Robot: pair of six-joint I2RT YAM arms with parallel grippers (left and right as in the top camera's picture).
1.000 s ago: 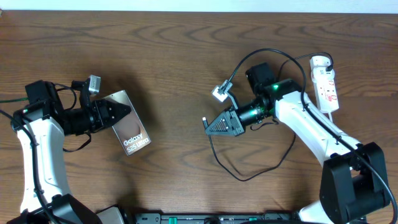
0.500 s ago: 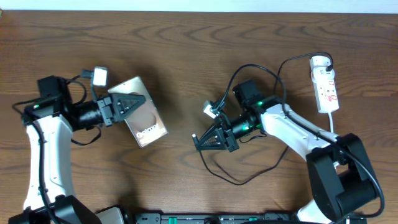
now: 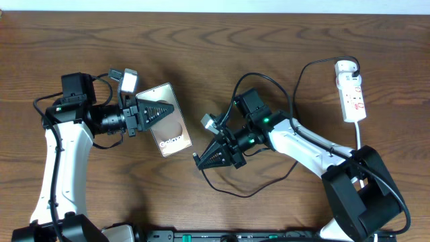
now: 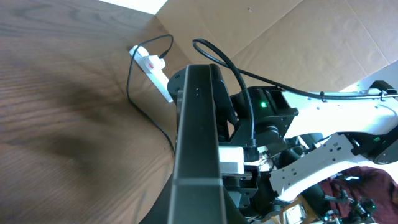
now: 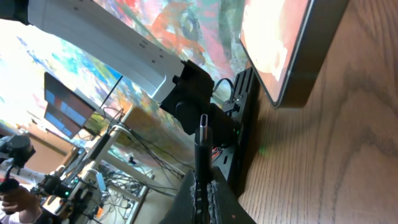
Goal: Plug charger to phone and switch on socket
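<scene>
My left gripper (image 3: pixel 156 111) is shut on the bronze-brown phone (image 3: pixel 173 129) and holds it tilted above the table; in the left wrist view the phone (image 4: pixel 198 143) shows edge-on between the fingers. My right gripper (image 3: pixel 205 158) is shut on the charger plug (image 3: pixel 195 157), just right of the phone's lower end. In the right wrist view the plug tip (image 5: pixel 203 127) sticks up from the fingers, below the phone's edge (image 5: pixel 292 68). The black charger cable (image 3: pixel 232 190) loops over the table. The white socket (image 3: pixel 351 95) lies at the far right.
The socket (image 4: pixel 152 65) with its cable also shows in the left wrist view, far behind the phone. The right arm (image 3: pixel 302 144) stretches across the table's middle right. The table's front edge shows a black rail (image 3: pixel 222 235).
Both arms moved toward the table's centre. The left gripper carried the phone to the right, and the right gripper carried the plug left and down, closing the gap between them.
</scene>
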